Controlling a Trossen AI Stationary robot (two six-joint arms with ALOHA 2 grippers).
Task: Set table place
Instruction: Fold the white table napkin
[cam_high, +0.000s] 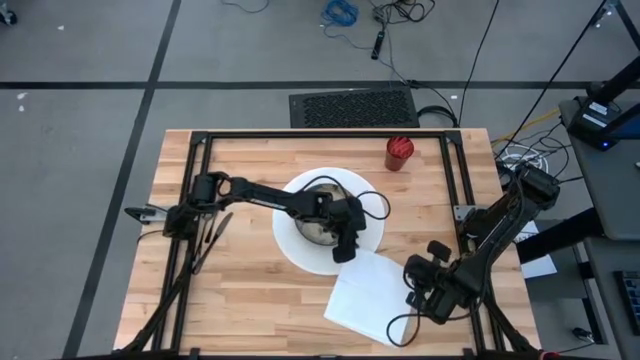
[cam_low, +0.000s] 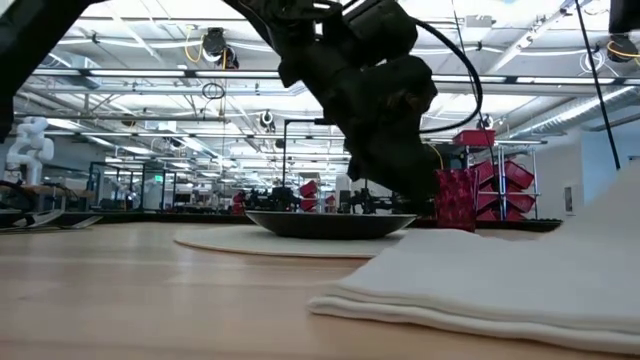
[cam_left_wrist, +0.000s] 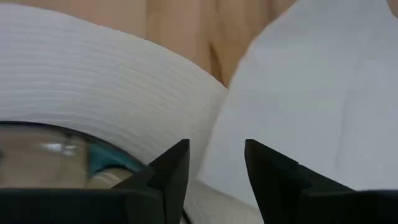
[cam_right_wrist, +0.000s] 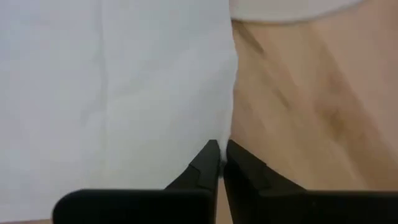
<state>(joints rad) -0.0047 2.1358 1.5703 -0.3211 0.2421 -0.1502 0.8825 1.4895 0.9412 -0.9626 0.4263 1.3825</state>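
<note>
1. The table (cam_high: 250, 300) is made of light wood planks with a black metal frame around it. It fills the middle of the high view.
2. A round white plate (cam_high: 295, 250) lies near the middle of the table.
3. A dark bowl (cam_low: 330, 224) sits on the plate.
4. A white folded napkin (cam_high: 365, 295) lies on the table just beside the plate, on the side near the right arm. One corner of it touches the plate's rim or lies over it.
5. A red cup (cam_high: 399, 153) stands near the far edge of the table, well apart from the plate.
6. The left gripper (cam_high: 345, 250) hangs over the rim of the plate, close to the napkin's corner. In the left wrist view its two fingers (cam_left_wrist: 171, 171) are spread apart with a gap between them. Nothing is held between them.
7. The right gripper (cam_high: 413, 285) is raised above the table at the edge of the napkin that faces the right arm. In the right wrist view its fingertips (cam_right_wrist: 208, 155) are pressed almost together, right at the napkin's edge. I cannot tell if they are pinching the cloth.
8. Some dark long things (cam_high: 212, 235) lie on the table by the base of the left arm. They are too small to name.
</note>
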